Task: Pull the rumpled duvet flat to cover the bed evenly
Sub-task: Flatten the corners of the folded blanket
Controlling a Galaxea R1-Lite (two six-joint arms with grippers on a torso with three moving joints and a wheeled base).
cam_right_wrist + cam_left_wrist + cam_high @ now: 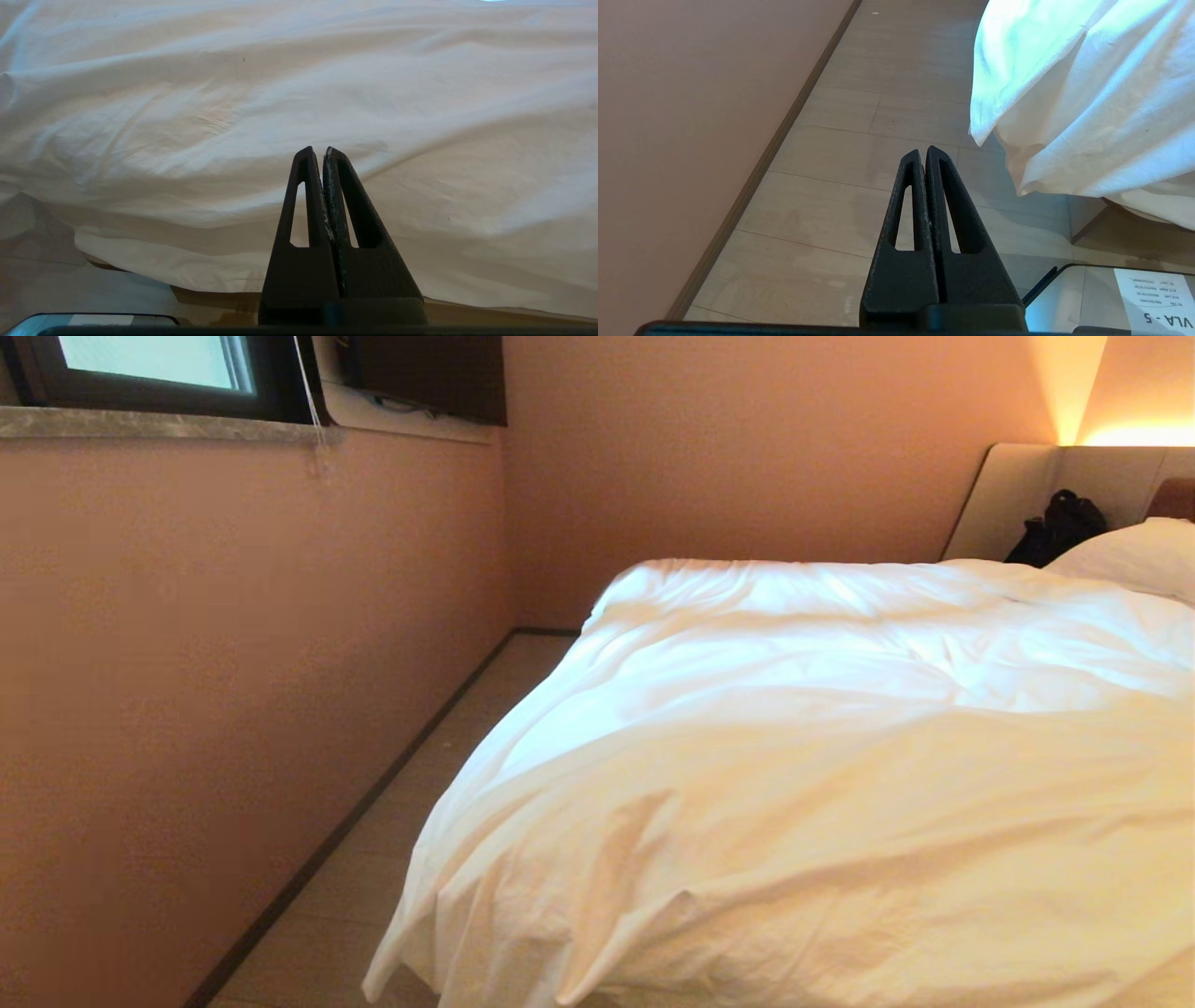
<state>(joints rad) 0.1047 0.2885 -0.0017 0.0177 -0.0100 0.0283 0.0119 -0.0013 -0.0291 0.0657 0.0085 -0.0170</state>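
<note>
Across the bed (1018,490), white duvet (803,784) spread but creased, corner hanging off near-left edge.
Left gripper (924,151) pressed closed, empty, over wood floor (840,154) beside the drooping corner; right gripper (316,151) closed, empty, facing duvet side. Pillow (1134,555) by headboard.

One puffy white creased cotton duvet (803,775), one white rectangular pillow (1134,555), one black bag (1060,527), one dark-framed window (154,373), two black two-fingered grippers: left gripper (923,151), right gripper (317,151)

Bed (1018,495) mostly hidden under duvet (803,756), its right side cut off.
</note>
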